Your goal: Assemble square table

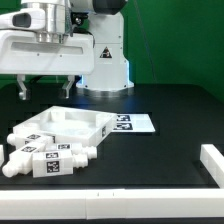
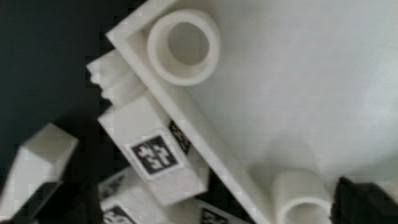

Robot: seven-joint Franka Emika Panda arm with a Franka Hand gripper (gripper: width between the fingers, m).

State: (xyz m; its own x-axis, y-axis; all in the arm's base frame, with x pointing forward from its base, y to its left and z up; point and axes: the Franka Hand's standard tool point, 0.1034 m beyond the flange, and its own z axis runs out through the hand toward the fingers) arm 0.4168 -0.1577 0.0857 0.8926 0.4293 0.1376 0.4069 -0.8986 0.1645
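Note:
The square table's white slab (image 1: 70, 125) lies on the black table at the exterior view's left, raised rim up. Several chunky white legs (image 1: 48, 160) with black-and-white tags lie bunched in front of it and to its left. My gripper (image 1: 45, 88) hangs above the slab's near-left part, open and empty, clear of it. In the wrist view the slab (image 2: 302, 110) fills most of the picture. A round corner hole (image 2: 183, 47) shows, and tagged legs (image 2: 151, 150) lie along its rim. My dark fingertips (image 2: 32, 195) stand wide apart at the frame's edges.
The marker board (image 1: 133, 123) lies just to the exterior view's right of the slab. A long white bar (image 1: 110, 205) runs along the table's front edge, with a white block (image 1: 212, 165) at the right. The robot base (image 1: 105, 60) stands behind.

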